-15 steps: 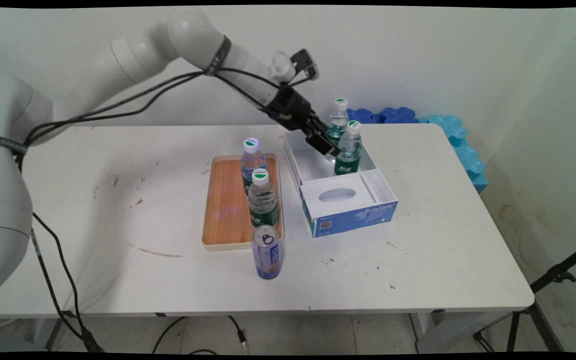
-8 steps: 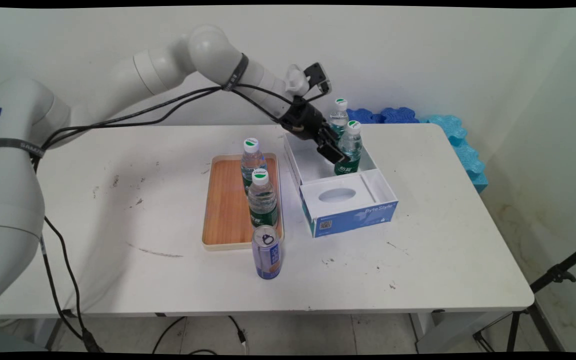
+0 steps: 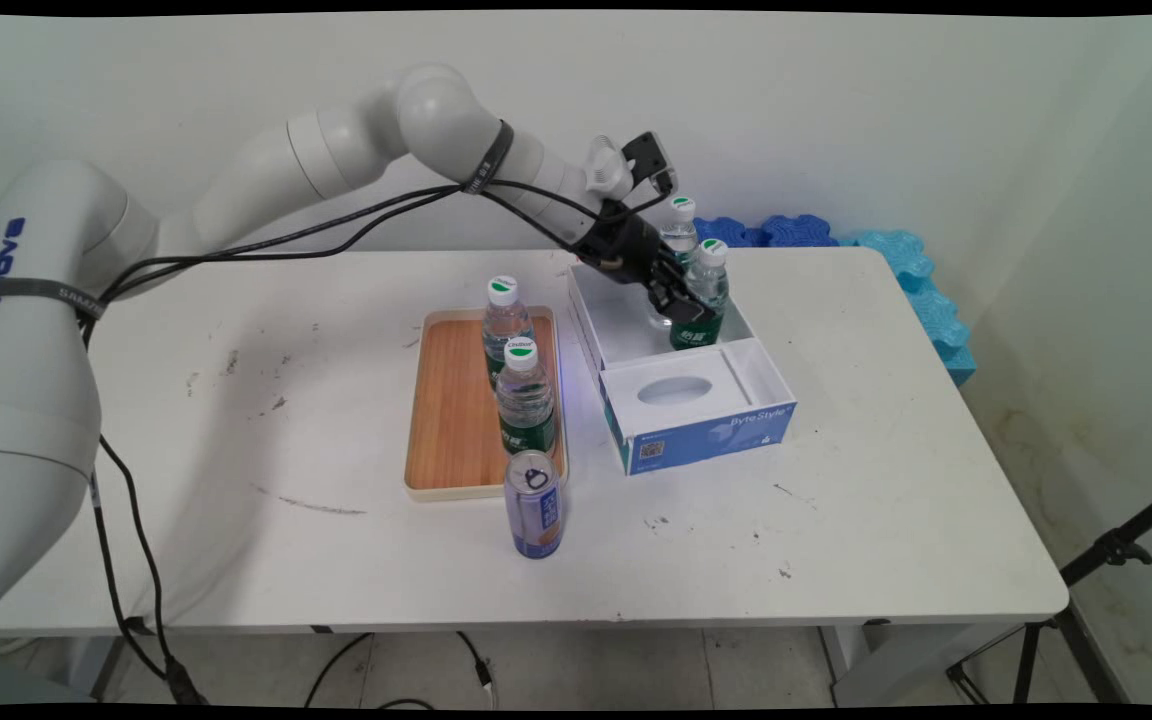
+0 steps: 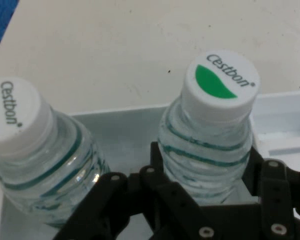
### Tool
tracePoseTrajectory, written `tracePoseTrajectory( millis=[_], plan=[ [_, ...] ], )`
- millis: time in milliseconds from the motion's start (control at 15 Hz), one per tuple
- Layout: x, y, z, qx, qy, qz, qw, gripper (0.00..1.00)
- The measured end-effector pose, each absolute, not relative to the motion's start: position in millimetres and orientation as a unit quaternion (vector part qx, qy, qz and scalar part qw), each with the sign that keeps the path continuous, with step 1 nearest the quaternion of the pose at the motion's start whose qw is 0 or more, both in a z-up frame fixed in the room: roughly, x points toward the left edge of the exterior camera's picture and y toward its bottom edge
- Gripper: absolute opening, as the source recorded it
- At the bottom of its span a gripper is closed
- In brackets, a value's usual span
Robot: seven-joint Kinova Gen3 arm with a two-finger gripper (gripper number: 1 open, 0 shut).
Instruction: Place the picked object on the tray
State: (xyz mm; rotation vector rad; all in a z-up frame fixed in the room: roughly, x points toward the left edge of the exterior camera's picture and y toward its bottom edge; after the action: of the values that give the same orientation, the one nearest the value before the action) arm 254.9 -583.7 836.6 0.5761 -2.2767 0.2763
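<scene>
Gripper [image 3: 688, 312] in the main view is down inside the open white box [image 3: 586, 310] at the back of the table [image 3: 886, 500]. It sits level with the shoulder of the nearer box bottle [image 3: 711, 285]. A second box bottle [image 3: 678, 225] stands just behind that one, very close. I can't read the jaw width from this angle.

Off to the left sit a wooden tray [image 3: 446, 400] with two more bottles on it [image 3: 504, 320] [image 3: 524, 395] and a can [image 3: 534, 515] just in front of the tray. All are well apart from the hand, so no risk there.

Hand view: the gripper [image 4: 206, 160] has its jaws spread round the nearer bottle [image 4: 220, 80], one finger at each flank just below the cap. They sit close to the plastic, and I see no dent or squeeze, so I read them as not clamped.

Risks as I judge them:
- The hold point is high on a thin, ribbed wall. A squeeze could buckle it or let it slip.
- The second bottle [image 4: 20, 120] is just beside the left linkage. Any sideways drift could knock it over inside the box.
- The box wall [image 4: 125, 120] is close behind. A tilted lift could snag the bottle base and drag the light box.
</scene>
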Motion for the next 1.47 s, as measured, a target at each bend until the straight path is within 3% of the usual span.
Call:
tracePoseTrajectory(
  millis=[533, 1133, 1467],
  plan=[
    [263, -574, 860, 0.236, -0.885, 0.109, 0.386, 0.00],
    [318, -534, 974, 0.260, -0.863, 0.087, 0.424, 0.00],
    [362, -501, 1019, 0.242, -0.863, 0.088, 0.434, 0.00]
  ],
)
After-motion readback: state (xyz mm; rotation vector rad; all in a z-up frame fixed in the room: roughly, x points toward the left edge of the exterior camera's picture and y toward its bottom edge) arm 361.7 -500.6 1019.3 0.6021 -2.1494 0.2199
